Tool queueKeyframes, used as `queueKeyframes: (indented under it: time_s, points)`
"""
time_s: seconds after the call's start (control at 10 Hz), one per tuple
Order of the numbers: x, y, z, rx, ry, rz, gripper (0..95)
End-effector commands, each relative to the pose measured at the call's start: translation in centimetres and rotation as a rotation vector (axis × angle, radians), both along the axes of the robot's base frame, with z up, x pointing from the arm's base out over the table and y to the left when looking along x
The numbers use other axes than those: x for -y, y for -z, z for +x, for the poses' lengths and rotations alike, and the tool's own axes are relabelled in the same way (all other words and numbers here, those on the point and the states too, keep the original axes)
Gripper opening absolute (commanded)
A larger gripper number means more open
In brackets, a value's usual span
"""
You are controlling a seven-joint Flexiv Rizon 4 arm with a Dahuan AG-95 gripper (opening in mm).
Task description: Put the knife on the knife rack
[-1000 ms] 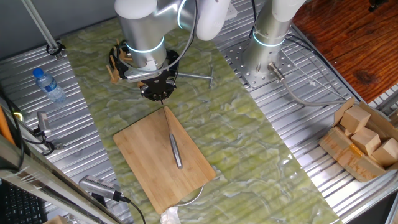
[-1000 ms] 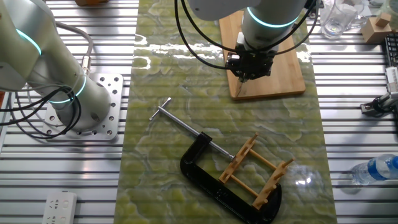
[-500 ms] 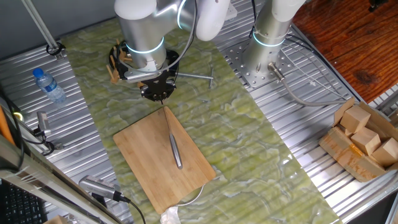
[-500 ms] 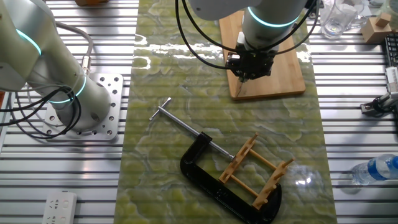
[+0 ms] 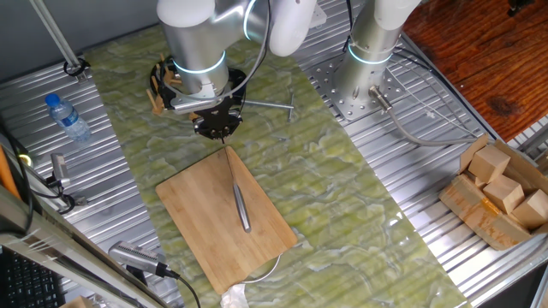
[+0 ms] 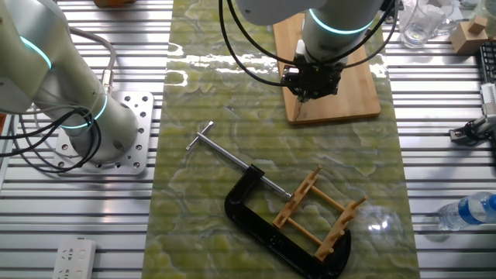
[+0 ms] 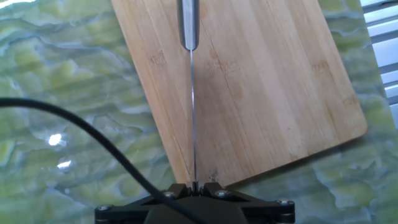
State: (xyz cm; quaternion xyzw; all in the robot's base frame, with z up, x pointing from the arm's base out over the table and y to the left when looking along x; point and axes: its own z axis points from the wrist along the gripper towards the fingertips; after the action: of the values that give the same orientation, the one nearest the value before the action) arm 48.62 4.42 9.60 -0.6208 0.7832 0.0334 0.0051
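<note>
Knife [image 5: 240, 198] stands on edge on the cutting board [image 5: 205, 224], its blade seen only as a thin line from above, with the slim silver handle [image 7: 189, 23] pointing away from the arm. The gripper [image 7: 194, 185] is closed on the blade's spine at the end near the board's corner; in the hand view the blade runs straight up from between the two fingers to the handle at the top of the picture. In one fixed view the gripper [image 5: 221, 130] sits just over the near corner of the board, and in the other fixed view the gripper [image 6: 308, 91] hides most of the knife, with only the blade tip showing below it at the board's edge.

Well apart from the board, the knife rack [image 6: 319, 215] rests on the green marbled mat [image 6: 232, 116], a light wooden frame of pegs lying within the jaws of a black clamp [image 6: 271, 225] whose steel screw bar [image 6: 225, 153] points toward the second arm's base [image 6: 116, 132]. A water bottle [image 5: 67, 117] stands on the slatted metal table [image 5: 428, 171], and wooden blocks [image 5: 501, 184] fill a box at the far side.
</note>
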Motion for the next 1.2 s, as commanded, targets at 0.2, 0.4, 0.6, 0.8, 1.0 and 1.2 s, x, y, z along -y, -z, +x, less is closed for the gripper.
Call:
queueKeyframes:
  time_s: [0.2,0.4,0.6,0.8,1.0,1.2]
  points:
    - [0.1,0.0,0.0,0.001,0.000,0.000,19.0]
    - [0.1,0.1,0.0,0.010,-0.003,-0.002,19.0]
    - [-0.5,0.7,-0.1,0.046,0.031,0.010,19.0]
    - [-1.8,2.0,-0.6,0.060,0.081,0.021,0.0]
    - [-1.8,2.0,-0.5,0.056,0.071,0.020,0.0]
    - [-1.5,2.2,-0.5,0.036,0.115,0.036,0.0]
